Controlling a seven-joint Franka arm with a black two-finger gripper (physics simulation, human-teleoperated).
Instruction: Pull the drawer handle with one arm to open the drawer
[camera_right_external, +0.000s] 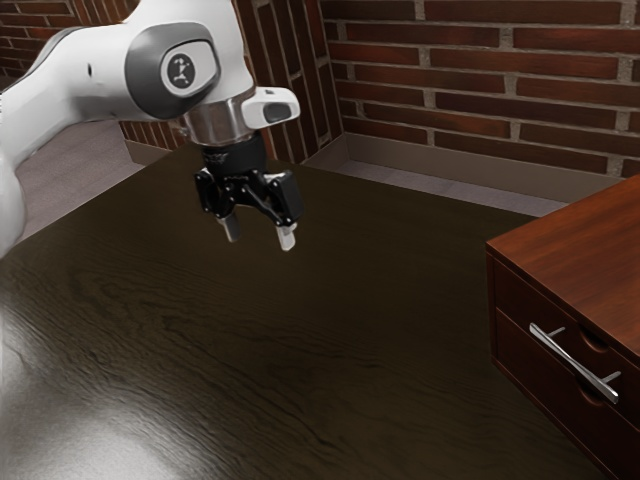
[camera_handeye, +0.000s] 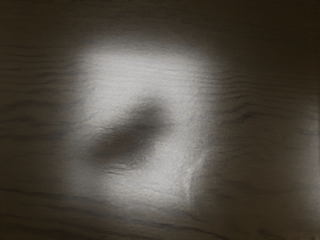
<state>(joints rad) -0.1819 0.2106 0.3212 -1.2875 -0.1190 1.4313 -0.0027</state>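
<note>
Claw (camera_right_external: 259, 238) held above counter (camera_right_external: 330, 350), fingers spread apart, nothing gripped. Drawer handle (camera_right_external: 574, 358) seen on cabinet (camera_right_external: 585, 250) at counter's edge toward the exterior view's right, well apart from claw. Dark shadow (camera_handeye: 127, 137) noted on counter under claw.

No legible text or labels

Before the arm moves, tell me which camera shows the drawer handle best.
The exterior view. The handle is a silver bar across the cabinet front at that view's right, seen whole, well apart from the open gripper. The wrist view faces down at the table, so it is no help for the handle.
</note>
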